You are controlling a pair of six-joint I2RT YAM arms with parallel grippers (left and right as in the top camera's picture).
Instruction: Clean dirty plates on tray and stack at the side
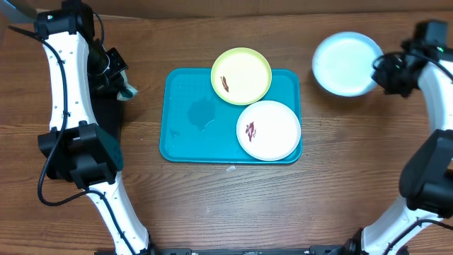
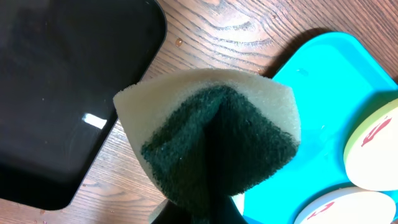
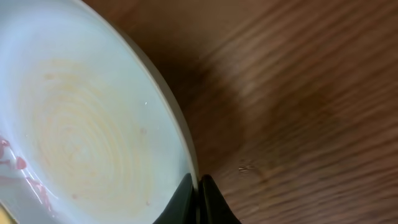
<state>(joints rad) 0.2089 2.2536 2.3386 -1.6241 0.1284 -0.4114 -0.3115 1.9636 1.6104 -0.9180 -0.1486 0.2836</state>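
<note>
Holding sponge in our left fingers, closed tight; right fingers pinch blue plate rim, well right of tray.

Fig.: clearance, overhead view. You have open room on the tray, L half, bare but for a wet-looking patch. R half is blocked: white plate in the near-R corner, yellow-green plate overhanging the far rim, the two edge to edge. The wood surface on the robot side of the tray is free. The gap betw. tray and black tray is free wood; the sponge in the L jaws is up in the air. Far R: pale blue plate, rim pinched by the R jaws; a free strip of surface lies betw. it and the tray.
</note>
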